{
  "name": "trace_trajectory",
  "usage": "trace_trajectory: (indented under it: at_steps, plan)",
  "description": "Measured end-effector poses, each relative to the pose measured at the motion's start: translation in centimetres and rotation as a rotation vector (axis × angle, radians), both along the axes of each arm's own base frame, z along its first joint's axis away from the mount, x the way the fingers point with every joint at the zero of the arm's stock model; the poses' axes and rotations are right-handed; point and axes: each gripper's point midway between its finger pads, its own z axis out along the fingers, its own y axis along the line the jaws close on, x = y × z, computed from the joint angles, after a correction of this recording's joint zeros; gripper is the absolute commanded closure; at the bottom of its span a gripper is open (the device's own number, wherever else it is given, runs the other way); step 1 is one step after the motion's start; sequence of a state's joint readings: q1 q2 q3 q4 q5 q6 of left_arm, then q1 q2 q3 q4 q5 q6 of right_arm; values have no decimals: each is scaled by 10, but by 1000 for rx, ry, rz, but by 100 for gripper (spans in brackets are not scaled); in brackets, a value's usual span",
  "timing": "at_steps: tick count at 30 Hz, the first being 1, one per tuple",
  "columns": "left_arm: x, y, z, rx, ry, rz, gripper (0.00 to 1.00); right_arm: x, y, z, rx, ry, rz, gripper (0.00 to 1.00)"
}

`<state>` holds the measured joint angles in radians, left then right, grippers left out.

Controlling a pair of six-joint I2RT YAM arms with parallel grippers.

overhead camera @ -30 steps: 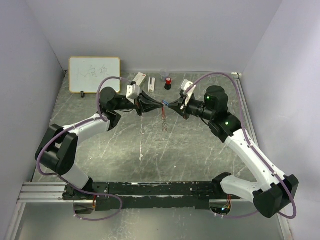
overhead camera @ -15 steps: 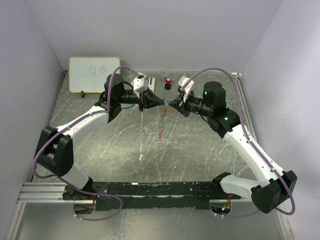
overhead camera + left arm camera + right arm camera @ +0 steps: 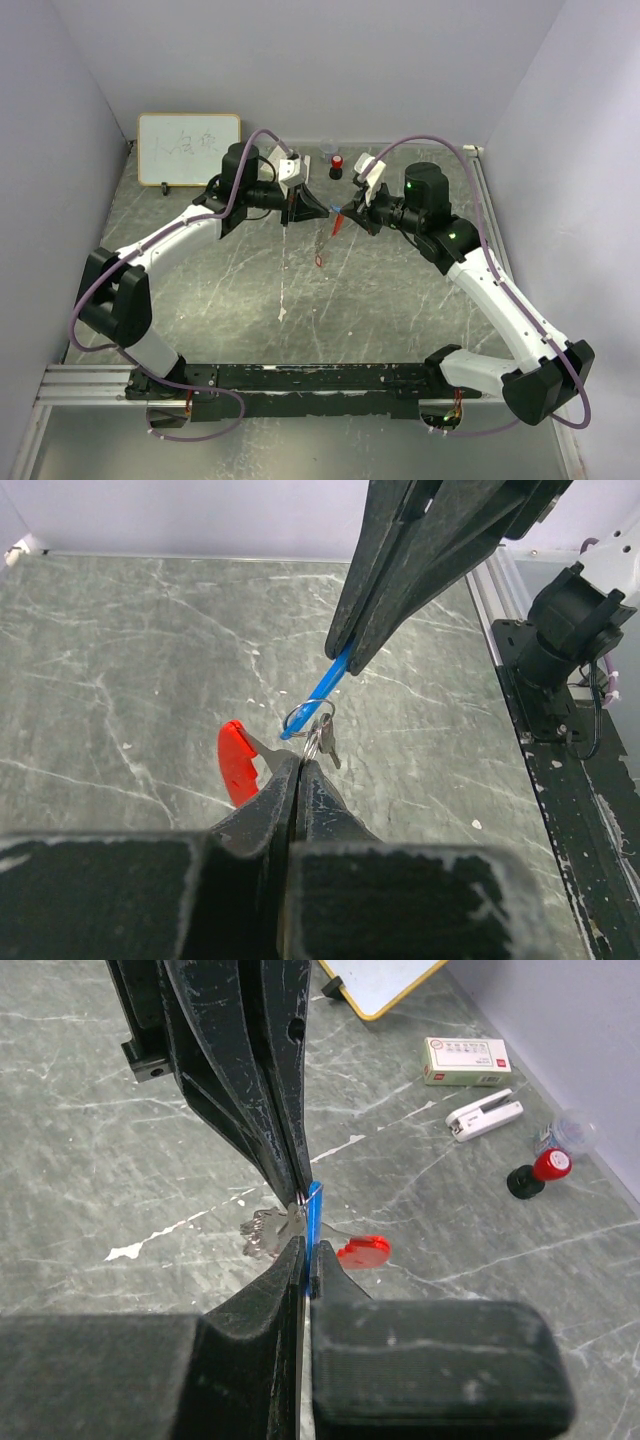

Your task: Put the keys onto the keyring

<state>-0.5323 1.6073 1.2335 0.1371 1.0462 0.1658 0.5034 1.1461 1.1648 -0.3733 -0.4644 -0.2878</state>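
Note:
My left gripper (image 3: 320, 208) and right gripper (image 3: 346, 212) meet tip to tip above the table's back middle. The left gripper (image 3: 300, 760) is shut on the keyring (image 3: 305, 720), pinching its thin metal ring. The right gripper (image 3: 308, 1252) is shut on the blue key (image 3: 316, 1210), whose tip (image 3: 325, 685) touches the ring. The red key (image 3: 232, 763) hangs beside the ring, and its head also shows in the right wrist view (image 3: 365, 1251). The keyring's strap (image 3: 321, 250) dangles below with a red end. I cannot tell whether either key is threaded on.
A whiteboard (image 3: 188, 148) leans at the back left. A small red-and-black bottle (image 3: 337, 163), a clear cup (image 3: 570, 1130), a white stapler (image 3: 485, 1115) and a small box (image 3: 465, 1060) lie along the back wall. A black rail (image 3: 320, 378) runs along the near edge.
Both grippers have barely moved, with the ring and key still between them. The left arm's wrist has turned slightly. The hanging strap has shifted slightly.

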Motion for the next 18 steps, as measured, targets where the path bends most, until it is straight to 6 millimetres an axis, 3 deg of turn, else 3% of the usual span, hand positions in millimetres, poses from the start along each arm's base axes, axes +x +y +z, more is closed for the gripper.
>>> trace_trajectory:
  at_steps: [14,15,18]
  plan:
    - [-3,-2,-8,20,8,-10,93,1,0,1,3,-3,-5,100]
    - [-3,-3,-8,20,8,-10,91,1,0,1,4,-2,-6,100]
    - [-2,-3,-9,23,7,-2,58,1,0,1,4,-1,-8,100]
